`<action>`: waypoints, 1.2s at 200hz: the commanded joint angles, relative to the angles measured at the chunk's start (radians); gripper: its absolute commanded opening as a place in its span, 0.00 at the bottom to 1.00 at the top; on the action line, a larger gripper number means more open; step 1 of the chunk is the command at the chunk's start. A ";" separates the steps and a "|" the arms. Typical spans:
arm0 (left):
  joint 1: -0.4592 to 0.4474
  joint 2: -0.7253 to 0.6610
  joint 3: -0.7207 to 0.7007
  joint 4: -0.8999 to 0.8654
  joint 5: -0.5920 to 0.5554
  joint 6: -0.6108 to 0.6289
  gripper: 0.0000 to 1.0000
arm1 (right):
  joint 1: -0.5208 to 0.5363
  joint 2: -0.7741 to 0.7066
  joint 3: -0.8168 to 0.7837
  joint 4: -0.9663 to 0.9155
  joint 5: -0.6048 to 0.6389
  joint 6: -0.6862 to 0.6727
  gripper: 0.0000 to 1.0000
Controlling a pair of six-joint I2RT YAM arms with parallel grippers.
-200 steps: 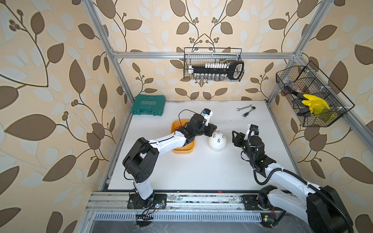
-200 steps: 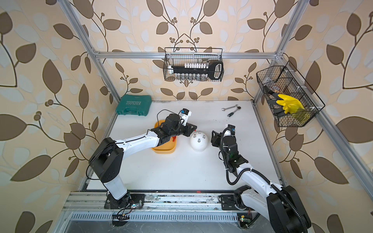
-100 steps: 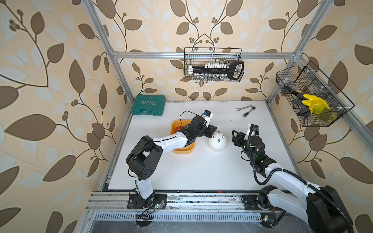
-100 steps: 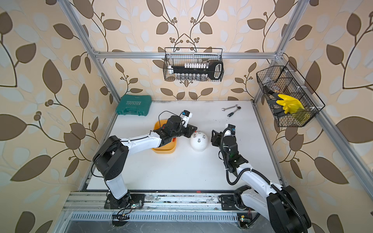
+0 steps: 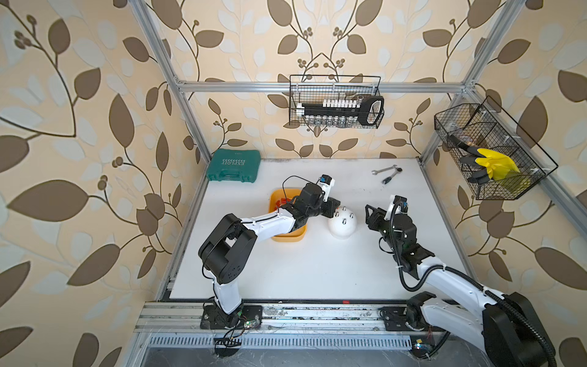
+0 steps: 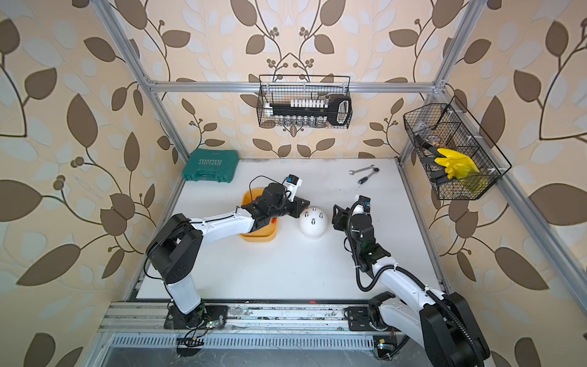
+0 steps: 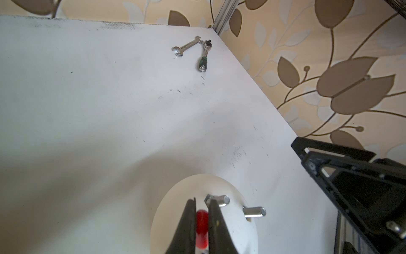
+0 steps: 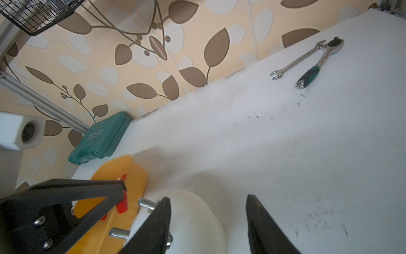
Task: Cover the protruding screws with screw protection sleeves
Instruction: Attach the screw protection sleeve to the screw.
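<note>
Your left gripper [image 7: 201,201] is clamped on one red screw protection sleeve [image 7: 202,217], just beside the protruding screws [image 7: 254,212] on the white dome [image 5: 343,227] at the centre of both top views. More sleeves [image 5: 280,202] lie in the yellow tray [image 5: 287,237] just left of the dome. Your right gripper [image 5: 369,216] hangs with jaws apart at the dome's right side.

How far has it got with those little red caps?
Nothing is capped yet: the screws on the white dome look bare. The left tool grips one red cap right by them; the right tool stands open beside the dome. More caps wait in the yellow tray.
</note>
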 commanded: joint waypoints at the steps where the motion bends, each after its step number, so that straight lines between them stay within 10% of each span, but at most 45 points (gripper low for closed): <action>1: -0.014 -0.029 -0.001 0.024 0.000 0.018 0.13 | 0.005 0.005 -0.001 0.007 0.018 0.005 0.56; 240: -0.030 -0.086 -0.013 -0.011 -0.028 0.041 0.13 | 0.005 0.006 0.003 -0.001 0.017 0.005 0.57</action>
